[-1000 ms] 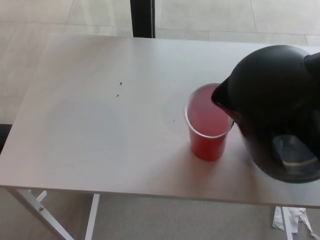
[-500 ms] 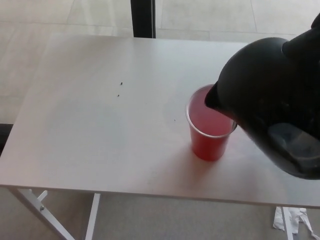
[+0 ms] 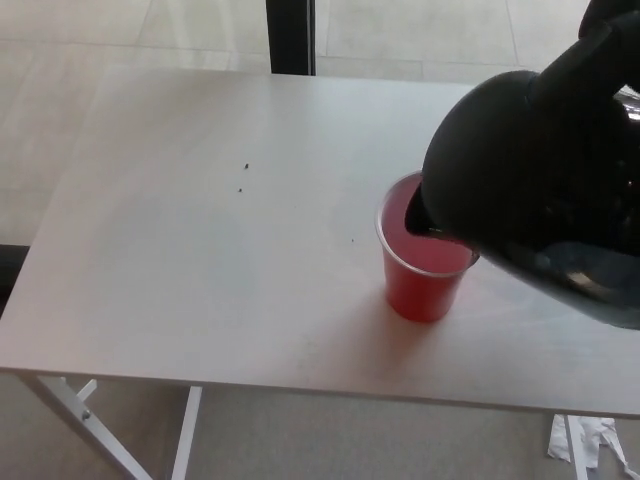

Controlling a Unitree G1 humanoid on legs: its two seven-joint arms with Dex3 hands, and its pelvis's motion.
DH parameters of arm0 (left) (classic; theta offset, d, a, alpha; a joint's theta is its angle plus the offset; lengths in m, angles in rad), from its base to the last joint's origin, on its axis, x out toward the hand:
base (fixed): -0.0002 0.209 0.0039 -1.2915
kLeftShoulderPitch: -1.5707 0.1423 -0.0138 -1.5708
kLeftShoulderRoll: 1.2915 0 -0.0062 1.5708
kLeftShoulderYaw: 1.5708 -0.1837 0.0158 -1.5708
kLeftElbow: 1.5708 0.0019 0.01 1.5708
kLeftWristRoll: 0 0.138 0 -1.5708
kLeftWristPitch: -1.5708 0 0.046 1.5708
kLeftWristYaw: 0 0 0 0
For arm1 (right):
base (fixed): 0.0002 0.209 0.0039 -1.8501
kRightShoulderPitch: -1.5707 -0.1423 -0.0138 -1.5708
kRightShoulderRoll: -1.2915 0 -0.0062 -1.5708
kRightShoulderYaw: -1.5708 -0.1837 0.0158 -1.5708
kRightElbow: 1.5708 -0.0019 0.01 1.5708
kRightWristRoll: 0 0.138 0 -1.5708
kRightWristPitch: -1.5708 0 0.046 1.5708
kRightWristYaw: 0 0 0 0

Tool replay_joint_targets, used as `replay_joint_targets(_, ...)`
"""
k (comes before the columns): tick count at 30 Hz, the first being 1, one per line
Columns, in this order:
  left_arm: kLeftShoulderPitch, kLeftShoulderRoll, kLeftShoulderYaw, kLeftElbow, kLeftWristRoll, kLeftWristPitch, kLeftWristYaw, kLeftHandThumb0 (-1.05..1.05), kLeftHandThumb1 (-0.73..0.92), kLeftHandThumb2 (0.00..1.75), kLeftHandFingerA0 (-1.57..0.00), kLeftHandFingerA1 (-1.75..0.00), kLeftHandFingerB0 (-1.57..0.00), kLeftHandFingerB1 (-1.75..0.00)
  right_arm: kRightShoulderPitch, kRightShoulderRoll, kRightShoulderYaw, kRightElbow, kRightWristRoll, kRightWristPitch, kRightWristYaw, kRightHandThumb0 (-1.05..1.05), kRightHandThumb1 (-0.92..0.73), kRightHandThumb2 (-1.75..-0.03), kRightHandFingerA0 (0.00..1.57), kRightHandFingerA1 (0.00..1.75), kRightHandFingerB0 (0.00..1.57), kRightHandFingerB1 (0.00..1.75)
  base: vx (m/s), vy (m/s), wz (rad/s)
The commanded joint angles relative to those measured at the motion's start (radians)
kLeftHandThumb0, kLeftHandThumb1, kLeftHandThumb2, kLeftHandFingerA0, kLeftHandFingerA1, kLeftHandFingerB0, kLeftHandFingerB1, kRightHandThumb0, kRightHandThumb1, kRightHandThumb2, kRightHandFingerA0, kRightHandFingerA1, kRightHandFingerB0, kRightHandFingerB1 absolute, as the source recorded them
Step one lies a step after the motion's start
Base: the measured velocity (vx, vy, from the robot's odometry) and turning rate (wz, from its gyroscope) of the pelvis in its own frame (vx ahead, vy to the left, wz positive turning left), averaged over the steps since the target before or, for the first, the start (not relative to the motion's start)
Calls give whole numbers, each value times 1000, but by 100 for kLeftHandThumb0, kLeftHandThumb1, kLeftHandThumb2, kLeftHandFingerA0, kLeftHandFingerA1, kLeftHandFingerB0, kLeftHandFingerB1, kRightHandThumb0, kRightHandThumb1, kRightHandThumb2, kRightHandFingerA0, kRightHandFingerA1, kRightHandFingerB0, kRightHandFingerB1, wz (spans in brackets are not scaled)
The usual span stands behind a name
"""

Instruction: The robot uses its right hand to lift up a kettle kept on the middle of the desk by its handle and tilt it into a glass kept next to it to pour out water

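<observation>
Over the right half of the white desk [image 3: 200, 250], a black kettle [image 3: 520, 190] is hanging tilted, its spout dipping over the rim of the red plastic cup [image 3: 425, 270]. The right hand [image 3: 610, 35] is gripping its handle at the top corner.

Black kettle [image 3: 520, 180], red glass [image 3: 425, 280], white desk [image 3: 200, 250]
</observation>
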Motion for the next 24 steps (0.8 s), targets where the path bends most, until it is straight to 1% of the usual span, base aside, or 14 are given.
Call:
replay_joint_targets(1, -6, 24, 8, 8, -11, 14, -2, -21, -10, 81, -125, -115, -116, -115, -25, -30, 81, -13, -113, -119, 31, -22, -47, -103, 93, 175, 90, 108, 0, 0, 0)
replay_joint_targets(3, -9, 25, 12, 13, -16, 17, -4, -21, -10, 81, -125, -115, -116, -115, -27, -29, 89, -7, -126, -138, 27, -22, -47, -103, 93, 175, 90, 108, 0, 0, 0)
replay_joint_targets(4, -9, 26, 7, 15, -10, 11, -1, -105, 32, 115, -122, -111, -90, -157, -33, -31, 104, -1, -148, -166, 21, -23, -42, -106, 94, 175, 76, 154, 0, 0, 0)
replay_joint_targets(9, -6, 29, 5, 4, -10, 19, 3, -105, 31, 114, -129, -104, -92, -156, -58, -43, 170, -4, -243, -207, 29, -30, -47, -99, 95, 175, 83, 123, 0, 0, 0)
replay_joint_targets(10, -5, 29, 1, 8, -6, 12, 3, -105, 32, 116, -124, -108, -88, -159, -66, -42, 187, -10, -264, -198, 40, -36, -46, -105, 122, 135, 81, 84, 0, 0, 0)
replay_joint_targets(11, -4, 29, 2, 8, -7, 10, 1, -105, 32, 116, -124, -108, -88, -159, -67, -41, 193, -16, -273, -191, 46, -36, -46, -105, 122, 135, 81, 84, 0, 0, 0)
replay_joint_targets(12, -1, 29, 3, 6, -9, 8, -8, -105, 31, 114, -125, -108, -89, -158, -78, -28, 215, -12, -295, -177, 51, -27, -48, -99, 94, 175, 76, 135, 0, 0, 0)
replay_joint_targets(14, 2, 27, 2, 2, -8, 5, -5, -105, 33, 114, -129, -103, -91, -157, -84, -22, 226, -15, -312, -169, 56, -27, -49, -99, 92, 175, 80, 131, 0, 0, 0)
replay_joint_targets(15, 3, 26, 0, -4, -7, 8, -6, -21, -9, 82, -125, -116, -113, -114, -88, -16, 235, -15, -333, -165, 55, -27, -49, -94, 92, 175, 83, 118, 0, 0, 0)
replay_joint_targets(16, 3, 26, 0, -4, -7, 8, -6, -21, -9, 82, -125, -116, -113, -114, -88, -16, 235, -15, -333, -165, 55, -27, -49, -94, 92, 175, 83, 118, 0, 0, 0)
replay_joint_targets(17, 3, 25, 0, -8, -7, 11, -5, -105, 32, 114, -135, -97, -92, -156, -90, -15, 241, -16, -354, -170, 52, -28, -51, -88, 92, 175, 85, 110, 0, 0, 0)
replay_joint_targets(21, 0, 22, 13, -5, -21, 11, -10, -105, 32, 112, -135, -97, -96, -152, -108, -9, 269, -19, -441, -158, 74, -32, -56, -73, 92, 174, 83, 88, 0, 0, 0)
replay_joint_targets(23, -1, 24, 6, -10, -14, 27, 1, -104, 19, 122, -150, -74, -73, -173, -127, -14, 297, -7, -495, -168, 85, -33, -58, -72, 91, 175, 75, 147, 0, 0, 0)
replay_joint_targets(24, 0, 24, 3, -10, -11, 24, 0, -105, 35, 116, -137, -97, -95, -152, -131, -14, 302, 0, -509, -172, 83, -35, -54, -76, 94, 175, 80, 148, 0, 0, 0)
